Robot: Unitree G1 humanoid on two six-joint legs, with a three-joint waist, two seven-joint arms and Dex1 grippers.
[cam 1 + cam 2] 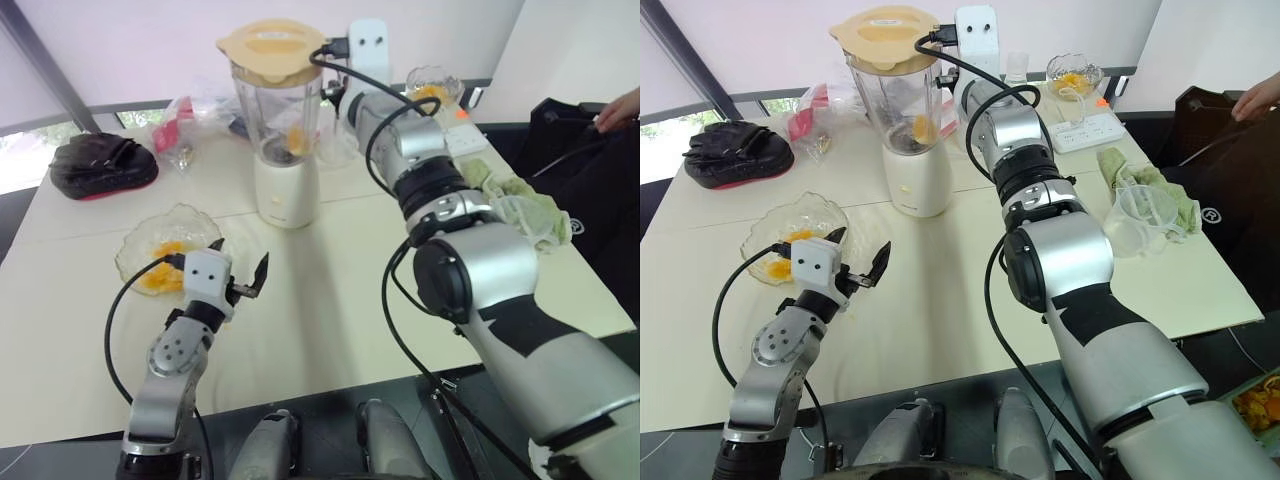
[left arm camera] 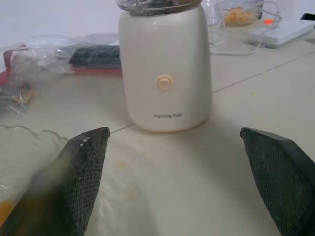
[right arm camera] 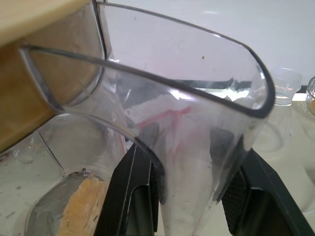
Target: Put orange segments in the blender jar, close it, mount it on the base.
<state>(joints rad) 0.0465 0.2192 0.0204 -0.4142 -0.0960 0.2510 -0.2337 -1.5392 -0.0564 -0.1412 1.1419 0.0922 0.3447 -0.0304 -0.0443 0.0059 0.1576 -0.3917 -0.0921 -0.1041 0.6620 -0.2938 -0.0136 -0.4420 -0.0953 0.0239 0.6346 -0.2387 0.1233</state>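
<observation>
The clear blender jar (image 1: 278,110) stands on its cream base (image 1: 286,190) at the table's middle back, with the beige lid (image 1: 270,45) on top. An orange piece (image 3: 81,206) lies at the jar's bottom. My right gripper (image 3: 184,162) is shut on the jar's clear handle (image 3: 197,123), one finger on each side. My left gripper (image 1: 240,255) stands open near the front left, with nothing between its fingers (image 2: 83,167). It hovers just right of a glass bowl (image 1: 140,240) holding orange segments (image 1: 160,272). The left wrist view faces the base (image 2: 165,73).
A black bag (image 1: 100,165) and plastic bags (image 1: 190,115) lie at the back left. A small bowl of orange pieces (image 1: 435,88), a power strip (image 1: 465,140), a green cloth (image 1: 520,195) and a clear cup (image 1: 1140,215) sit on the right. A person's hand (image 1: 620,105) shows far right.
</observation>
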